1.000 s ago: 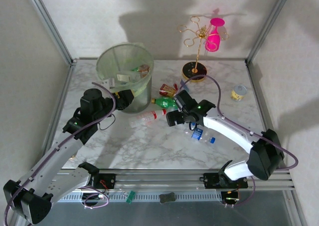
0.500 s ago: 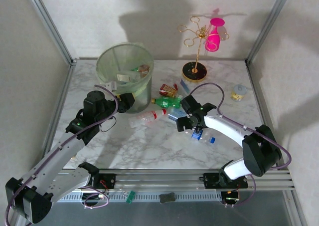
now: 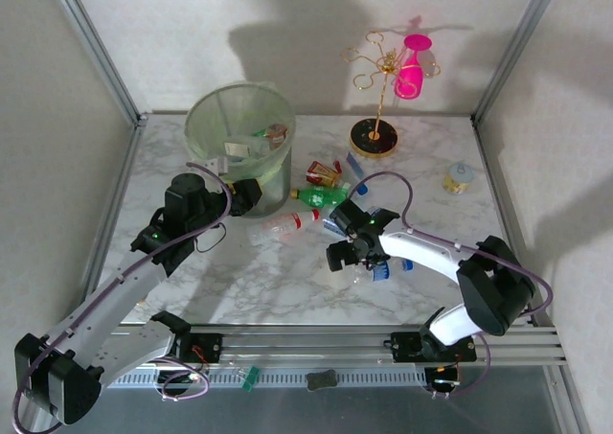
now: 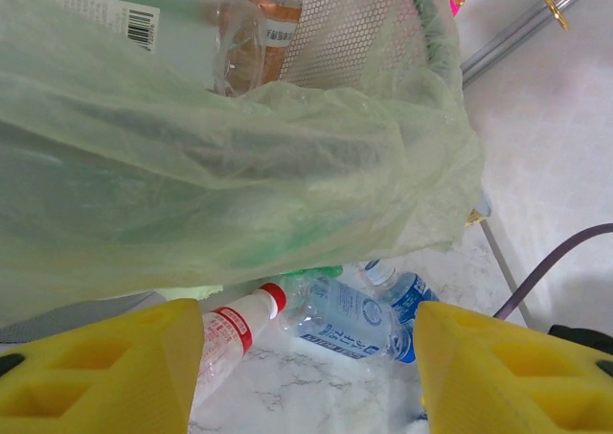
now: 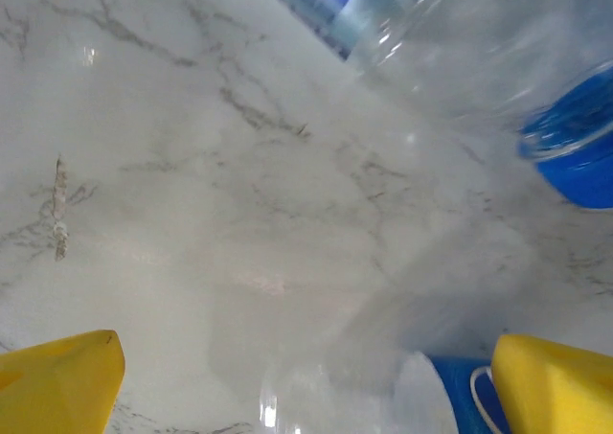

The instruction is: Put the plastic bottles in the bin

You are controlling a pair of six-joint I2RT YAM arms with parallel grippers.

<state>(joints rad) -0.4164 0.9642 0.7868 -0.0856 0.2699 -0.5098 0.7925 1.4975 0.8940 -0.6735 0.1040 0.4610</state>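
Right gripper [image 3: 337, 255] has drawn nearer, wide open and empty above a clear blue-capped plastic bottle [image 3: 379, 269]; left gripper [image 4: 306, 367] (half-open, empty, seen from its wrist) faces the round grey-green translucent bin [image 3: 239, 156].

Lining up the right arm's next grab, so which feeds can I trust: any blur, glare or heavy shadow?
Top external: sharp, evenly lit, soft shadow of the bin on the back wall. Left wrist: bag liner close and hazy, red-capped bottle below it readable. Right wrist: clear bottle and a blue cap out of focus, marble sharper.
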